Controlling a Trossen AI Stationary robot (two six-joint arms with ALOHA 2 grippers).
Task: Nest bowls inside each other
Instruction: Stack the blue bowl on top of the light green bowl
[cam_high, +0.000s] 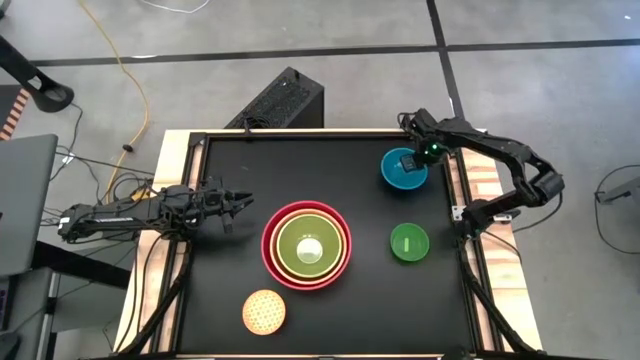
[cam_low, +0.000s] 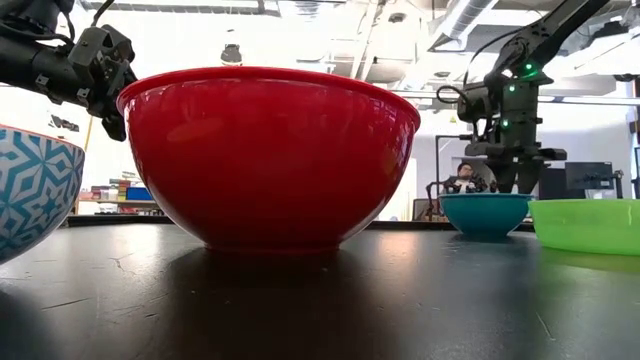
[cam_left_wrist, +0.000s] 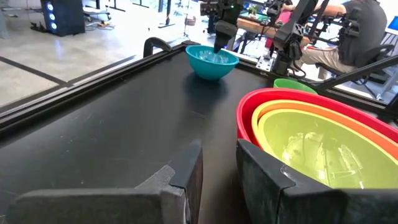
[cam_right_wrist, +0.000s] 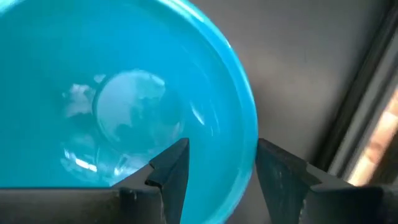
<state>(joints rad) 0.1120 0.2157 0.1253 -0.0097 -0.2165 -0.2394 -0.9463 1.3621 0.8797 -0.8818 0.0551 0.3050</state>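
Note:
A red bowl (cam_high: 306, 245) stands mid-table with an orange bowl (cam_left_wrist: 348, 115) and an olive-green bowl (cam_high: 310, 250) nested in it. The teal bowl (cam_high: 404, 170) stands upright near the far right corner. My right gripper (cam_right_wrist: 221, 152) hangs open above it, pointing down. One finger (cam_right_wrist: 169, 165) is over the bowl's inside and the other (cam_right_wrist: 280, 168) is outside the rim (cam_right_wrist: 247, 134), which passes between them. A bright green bowl (cam_high: 409, 242) stands nearer, on the right. A small patterned bowl (cam_high: 264, 312) sits near the front edge. My left gripper (cam_left_wrist: 219, 152) waits open, level, left of the red bowl.
A raised rail (cam_high: 460, 190) runs along the table's right edge, close beside the teal bowl. A black box (cam_high: 285, 100) lies beyond the far edge. People sit at desks (cam_left_wrist: 348, 31) in the room behind. Bare black tabletop (cam_high: 330, 165) lies between the nested bowls and the far edge.

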